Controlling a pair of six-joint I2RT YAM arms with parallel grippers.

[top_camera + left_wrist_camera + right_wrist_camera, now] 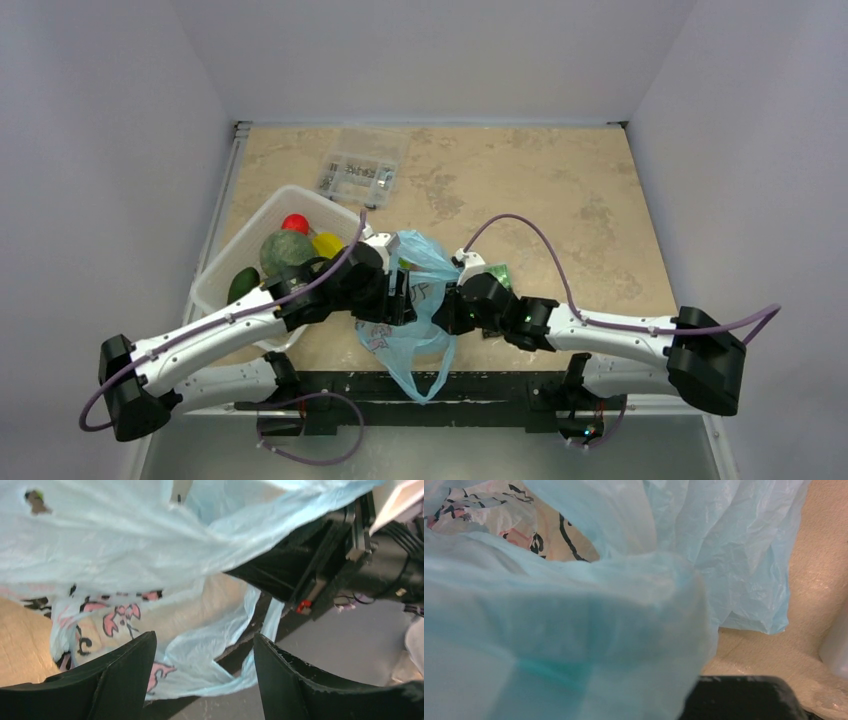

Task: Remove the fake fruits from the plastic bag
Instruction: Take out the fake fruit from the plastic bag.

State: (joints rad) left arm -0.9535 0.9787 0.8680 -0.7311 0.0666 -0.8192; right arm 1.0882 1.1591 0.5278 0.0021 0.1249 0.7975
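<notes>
Top external: left gripper (pixel 398 300), right gripper (pixel 452 310) angled inward, flanking plastic bag (pixel 418 352).

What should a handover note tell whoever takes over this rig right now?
Left tool: open and empty, at the plastic bag.
Right tool: against the bag; it is shut.
Fruits: a red fruit, a yellow fruit, a dark green fruit and an elongated green fruit lie in the white basket. A green item lies on the table beside the right arm.
Done: those four are outside the bag.
Left: check the bag for more fruit; its contents cannot be seen.
</notes>
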